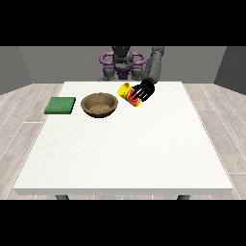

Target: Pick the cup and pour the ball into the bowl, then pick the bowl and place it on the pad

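Right now I see the white table [120, 153] filling most of my view, with the robot [122, 62] small behind its far edge. On the far half, left of centre, sits the brown bowl [99, 104], upright. The green pad [60, 105] lies flat just to the bowl's left, apart from it. To the bowl's right, the hand at the view's right [144, 91] has its black fingers curled around the yellow cup [129, 92], which is tilted with its top towards the bowl, red showing between the fingers. I cannot make out the ball, and the other hand is out of my sight.
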Available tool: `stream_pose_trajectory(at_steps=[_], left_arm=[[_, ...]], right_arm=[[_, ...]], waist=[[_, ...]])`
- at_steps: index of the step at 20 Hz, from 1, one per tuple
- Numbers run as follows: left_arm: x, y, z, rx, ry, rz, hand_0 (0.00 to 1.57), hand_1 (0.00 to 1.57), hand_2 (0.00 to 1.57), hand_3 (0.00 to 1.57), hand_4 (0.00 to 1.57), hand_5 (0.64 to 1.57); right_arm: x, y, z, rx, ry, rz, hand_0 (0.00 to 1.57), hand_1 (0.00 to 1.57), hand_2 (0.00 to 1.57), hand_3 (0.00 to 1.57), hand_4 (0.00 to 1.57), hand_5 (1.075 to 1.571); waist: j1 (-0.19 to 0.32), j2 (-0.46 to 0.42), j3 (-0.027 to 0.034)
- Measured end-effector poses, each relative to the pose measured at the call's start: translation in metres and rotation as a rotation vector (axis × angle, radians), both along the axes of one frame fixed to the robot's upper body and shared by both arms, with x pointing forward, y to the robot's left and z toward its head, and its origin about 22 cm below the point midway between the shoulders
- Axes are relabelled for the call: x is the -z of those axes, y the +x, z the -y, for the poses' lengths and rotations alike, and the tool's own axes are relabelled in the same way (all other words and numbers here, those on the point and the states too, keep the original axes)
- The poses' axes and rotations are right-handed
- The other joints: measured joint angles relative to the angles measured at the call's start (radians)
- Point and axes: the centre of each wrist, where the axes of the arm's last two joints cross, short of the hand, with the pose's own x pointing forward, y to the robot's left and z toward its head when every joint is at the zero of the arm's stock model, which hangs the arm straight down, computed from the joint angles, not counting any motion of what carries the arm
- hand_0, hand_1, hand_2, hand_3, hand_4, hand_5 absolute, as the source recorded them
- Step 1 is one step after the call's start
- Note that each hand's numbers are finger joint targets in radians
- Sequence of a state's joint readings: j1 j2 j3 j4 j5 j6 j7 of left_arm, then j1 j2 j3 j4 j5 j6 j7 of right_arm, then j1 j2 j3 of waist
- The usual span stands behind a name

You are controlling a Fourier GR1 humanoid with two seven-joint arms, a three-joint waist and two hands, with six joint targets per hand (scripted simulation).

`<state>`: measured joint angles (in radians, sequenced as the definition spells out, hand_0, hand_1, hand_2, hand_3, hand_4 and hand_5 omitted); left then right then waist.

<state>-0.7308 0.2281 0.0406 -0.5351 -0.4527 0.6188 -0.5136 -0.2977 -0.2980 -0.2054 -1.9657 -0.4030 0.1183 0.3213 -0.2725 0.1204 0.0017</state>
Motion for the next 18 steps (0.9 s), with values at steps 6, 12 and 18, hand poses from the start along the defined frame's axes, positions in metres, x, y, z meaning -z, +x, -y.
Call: stream_pose_trajectory(at_steps=[6,12,18], left_arm=[[-0.023,0.020,0.029,-0.069,0.141,0.021,1.39,1.39,1.57,1.57,0.92,1.561],[-0.037,0.033,0.042,-0.132,0.359,0.070,1.35,1.35,1.57,1.57,0.84,1.550],[-0.026,0.032,0.078,-0.097,0.641,0.056,1.31,1.31,1.40,1.41,0.95,1.470]], right_arm=[[0.001,0.008,-0.001,0.003,0.007,0.022,0.00,0.00,0.00,0.00,0.35,1.564],[0.005,0.016,-0.005,-0.007,0.004,-0.002,0.00,0.00,0.00,0.00,0.36,1.564],[0.017,0.029,-0.005,0.004,0.002,-0.060,0.00,0.00,0.00,0.00,0.38,1.566]], waist=[[-0.004,0.029,-0.0008],[-0.007,0.016,-0.0001],[0.009,-0.038,0.0008]])
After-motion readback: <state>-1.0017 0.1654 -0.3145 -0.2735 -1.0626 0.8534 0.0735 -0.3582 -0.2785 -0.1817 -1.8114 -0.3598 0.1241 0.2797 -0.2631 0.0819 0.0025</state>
